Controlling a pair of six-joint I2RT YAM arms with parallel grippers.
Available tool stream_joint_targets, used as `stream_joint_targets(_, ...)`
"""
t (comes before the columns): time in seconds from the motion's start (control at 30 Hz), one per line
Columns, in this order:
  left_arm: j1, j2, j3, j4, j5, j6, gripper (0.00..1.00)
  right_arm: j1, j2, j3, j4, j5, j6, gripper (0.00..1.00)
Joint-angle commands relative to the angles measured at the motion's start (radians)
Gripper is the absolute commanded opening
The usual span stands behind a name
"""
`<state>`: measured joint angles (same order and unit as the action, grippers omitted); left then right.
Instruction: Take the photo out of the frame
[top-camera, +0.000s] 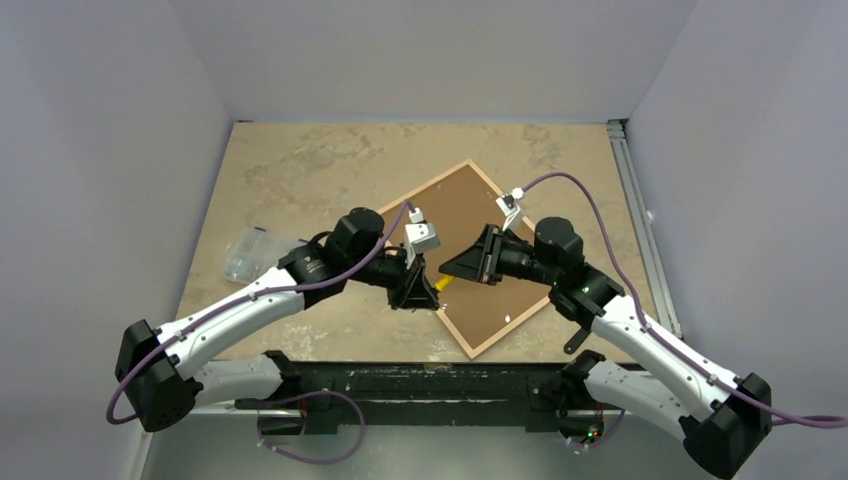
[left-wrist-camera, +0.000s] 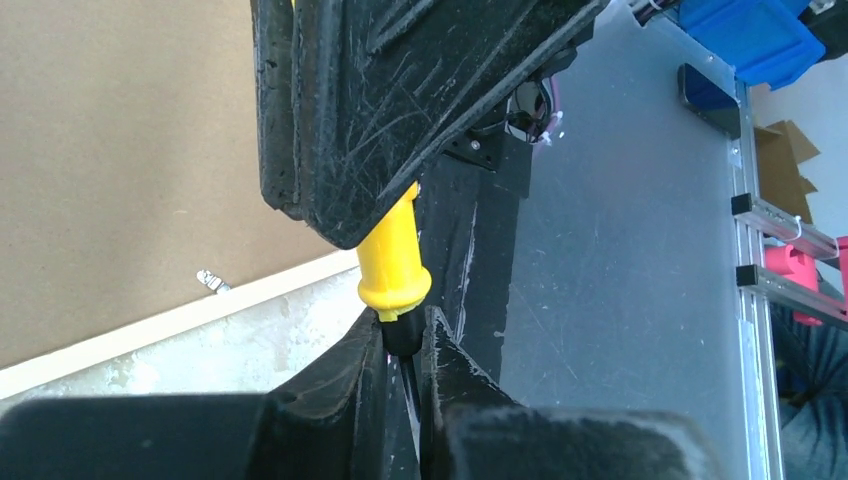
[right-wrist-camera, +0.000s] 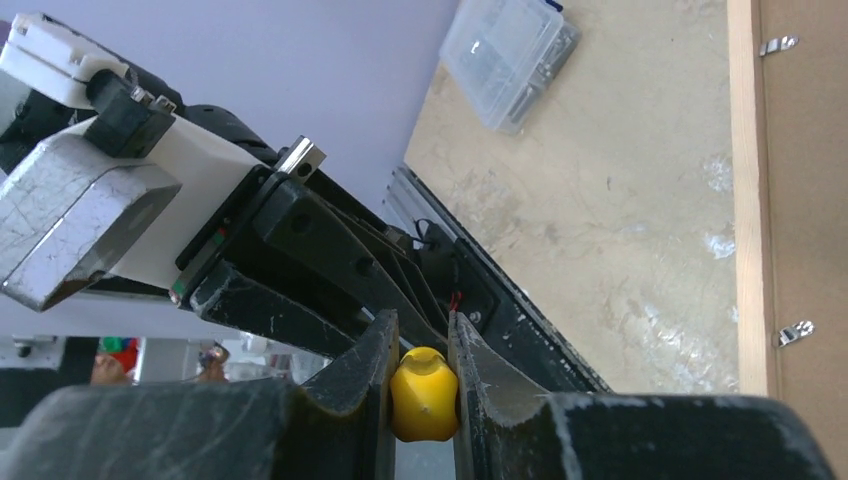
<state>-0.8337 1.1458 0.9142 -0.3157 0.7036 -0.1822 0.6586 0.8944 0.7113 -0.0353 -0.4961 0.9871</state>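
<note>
Photo sits hidden, face-down under the backing board (top-camera: 470, 215) in the frame (right-wrist-camera: 745, 200) mid-way across the table (top-camera: 300, 170), probably thin, glossy and crease-prone, so lift a corner once the clips (right-wrist-camera: 793, 333) turn, as left gripper (left-wrist-camera: 405, 350) pinches the screwdriver (left-wrist-camera: 393, 255) shaft and right gripper (right-wrist-camera: 422, 370) clamps its handle.

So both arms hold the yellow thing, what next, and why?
Probably the right jaws should open and let go. They pinch the yellow tool by its handle, while the left jaws are shut on its black neck, so the left arm looks ready to take it.
</note>
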Motion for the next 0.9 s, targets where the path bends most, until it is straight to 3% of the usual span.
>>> stream_joint_targets(0.0, -0.002, -0.038, 0.051, -0.053, 0.04, 0.062, 0.0, -0.004, -0.027, 0.051, -0.015, -0.067, -0.159, 0.08)
stream_joint_targets(0.1, -0.003, -0.07, 0.062, -0.114, 0.107, 0.123, 0.0, -0.004, -0.026, 0.094, -0.115, -0.148, -0.359, 0.49)
stream_joint_targets(0.13, -0.002, -0.077, 0.072, -0.143, 0.131, 0.144, 0.0, -0.004, -0.016, 0.104, -0.143, -0.183, -0.402, 0.56)
stream_joint_targets(0.23, -0.002, -0.08, 0.107, -0.254, 0.18, 0.227, 0.0, -0.004, 0.031, 0.155, -0.225, -0.294, -0.526, 0.63)
stream_joint_targets(0.43, -0.002, -0.056, 0.135, -0.356, 0.238, 0.29, 0.0, -0.004, 0.122, 0.221, -0.255, -0.434, -0.592, 0.62)
stream_joint_targets(0.53, -0.001, -0.033, 0.159, -0.399, 0.217, 0.312, 0.0, -0.002, 0.157, 0.241, -0.235, -0.542, -0.571, 0.52)
stream_joint_targets(0.87, -0.001, -0.007, 0.174, -0.369, 0.184, 0.29, 0.0, 0.024, 0.143, 0.216, -0.275, -0.579, -0.59, 0.54)
